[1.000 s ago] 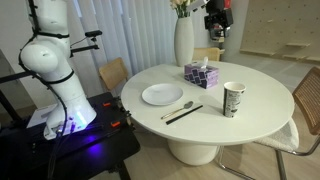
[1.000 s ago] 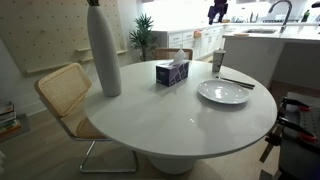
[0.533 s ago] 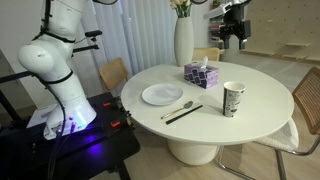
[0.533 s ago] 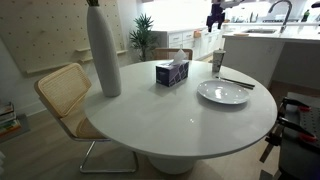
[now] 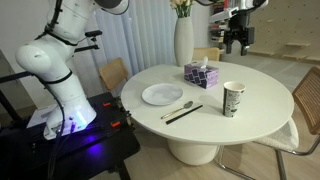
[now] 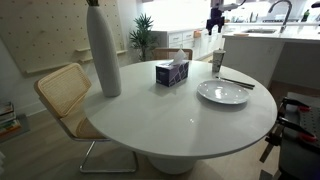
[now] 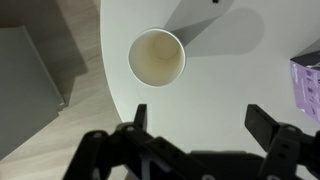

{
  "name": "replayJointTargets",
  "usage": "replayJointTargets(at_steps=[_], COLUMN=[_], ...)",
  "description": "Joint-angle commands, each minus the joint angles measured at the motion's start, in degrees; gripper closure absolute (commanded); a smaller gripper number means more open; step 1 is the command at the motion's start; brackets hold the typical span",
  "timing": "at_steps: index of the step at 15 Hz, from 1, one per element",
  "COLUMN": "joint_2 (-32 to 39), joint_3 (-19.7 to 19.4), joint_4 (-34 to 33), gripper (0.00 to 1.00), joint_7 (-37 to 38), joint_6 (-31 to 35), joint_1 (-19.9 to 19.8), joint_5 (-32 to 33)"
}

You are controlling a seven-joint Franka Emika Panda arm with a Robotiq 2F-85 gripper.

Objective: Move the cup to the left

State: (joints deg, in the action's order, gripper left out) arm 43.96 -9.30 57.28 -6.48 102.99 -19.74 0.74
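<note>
The cup is small, white and tapering, with a white rim and dark speckles. It stands upright on the round white table, near the edge. In an exterior view it stands behind the plate. In the wrist view I look straight down into the empty cup. My gripper hangs high above the table, well above the cup and apart from it. In the wrist view its two fingers are spread wide with bare table between them. It is small and dark in an exterior view.
On the table stand a tall white vase with flowers, a purple tissue box, a white plate and cutlery. Wicker chairs stand around the table. The robot's base is beside it.
My gripper has moved sideways high above the table, from near the vase to a place more nearly above the cup. The cup has not moved.
</note>
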Motion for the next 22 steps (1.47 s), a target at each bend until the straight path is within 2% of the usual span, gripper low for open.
replayJointTargets(at_steps=[1,12,22], joint_2=[3.1,3.3,2.0], joint_3=[0.9,0.7,0.0], joint_4=[-3.8,3.1,10.9], gripper=[0.0,0.0,0.0], joint_7=[0.9,1.1,1.3], joint_6=[-3.3,-0.2,6.3], joint_1=[-0.6,-1.2,-1.0], joint_5=[-1.9,-5.5,-4.8])
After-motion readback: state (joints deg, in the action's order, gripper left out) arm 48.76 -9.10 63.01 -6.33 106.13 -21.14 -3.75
